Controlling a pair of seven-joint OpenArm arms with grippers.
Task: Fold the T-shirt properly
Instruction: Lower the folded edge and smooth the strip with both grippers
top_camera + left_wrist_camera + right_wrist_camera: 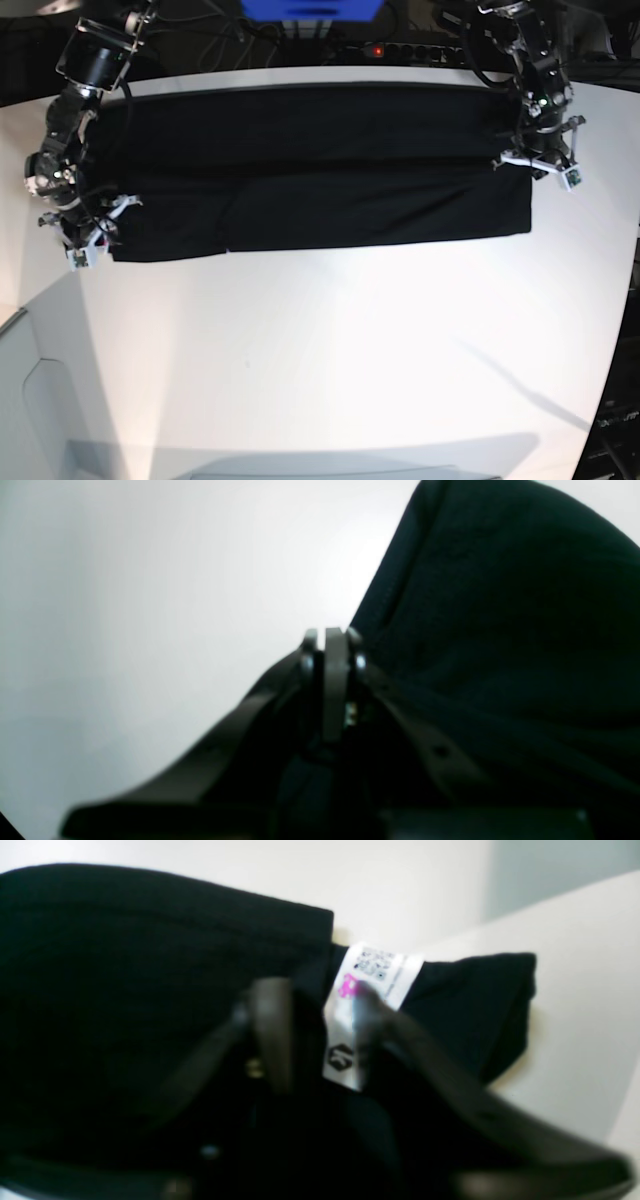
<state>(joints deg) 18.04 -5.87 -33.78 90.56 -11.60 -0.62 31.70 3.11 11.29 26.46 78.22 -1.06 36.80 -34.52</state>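
Note:
The black T-shirt (320, 175) lies folded into a long band across the far half of the white table (330, 340). At the band's right end, my left gripper (545, 160) is shut, and in the left wrist view its fingertips (332, 640) hang above the hem of the T-shirt (500, 630). At the band's left end sits my right gripper (85, 238). In the right wrist view that gripper (320, 1015) is blurred, its jaws still apart and straddling the T-shirt (150, 965) edge. A white label (370, 975) with a pink mark lies between them.
Cables, a power strip (420, 48) and a blue box (310, 8) lie behind the table's far edge. The table's left edge (30, 300) runs close to the right arm. A low grey-white surface (40, 400) fills the lower left corner.

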